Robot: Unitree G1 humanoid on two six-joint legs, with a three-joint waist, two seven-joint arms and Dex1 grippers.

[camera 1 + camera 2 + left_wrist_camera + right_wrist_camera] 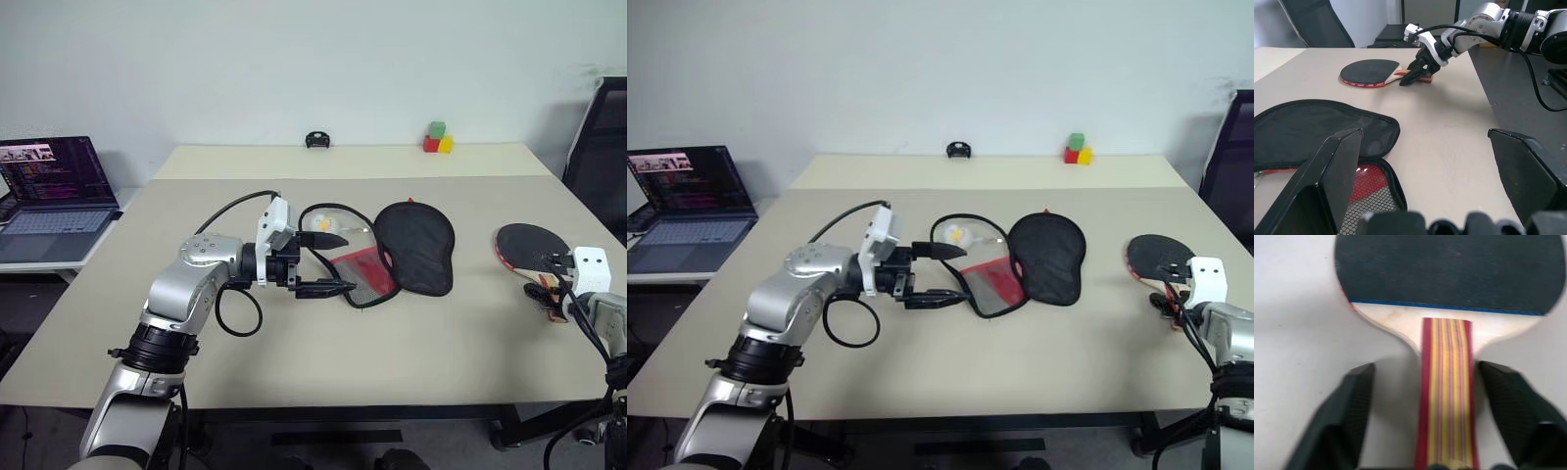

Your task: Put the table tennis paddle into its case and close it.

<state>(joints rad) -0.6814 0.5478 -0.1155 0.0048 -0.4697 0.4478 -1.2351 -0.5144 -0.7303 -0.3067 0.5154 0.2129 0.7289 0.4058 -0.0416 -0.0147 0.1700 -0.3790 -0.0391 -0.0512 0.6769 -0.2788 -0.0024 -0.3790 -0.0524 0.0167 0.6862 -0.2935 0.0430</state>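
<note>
The table tennis paddle [529, 245] lies flat on the worktop [411, 343] at the robot's right, black face up, handle pointing toward the robot. The right pincer [1444, 396] is down at that handle: its two fingers [1352, 406] stand either side of the striped wood with a gap on each side, so it straddles the handle but does not seem to have closed on it yet. Whether the fingertips touch the worktop is hard to tell from these angles.

The case [392, 255] lies near the middle of the worktop, well apart from the paddle, unzipped and spread open: the black half flat to the right, the red part with the mesh pocket to the left, a pale lining showing behind. The left pincer [328, 262] hovers at the case's left edge with its fingers spread wide and nothing between them.

So, as a judgement, the task is at its very start. The case is open and ready, but the paddle has not been lifted, carried over, slid in or zipped shut.

The worktop is a plain beige table with a second one butted behind it. At the far edge sit a small black object [315, 140] and a little stack of coloured blocks [437, 138]. A laptop [54, 191] with a lit screen sits on a side desk to the left, a black chair [600, 147] stands at the right, and a pale wall closes the room behind.
</note>
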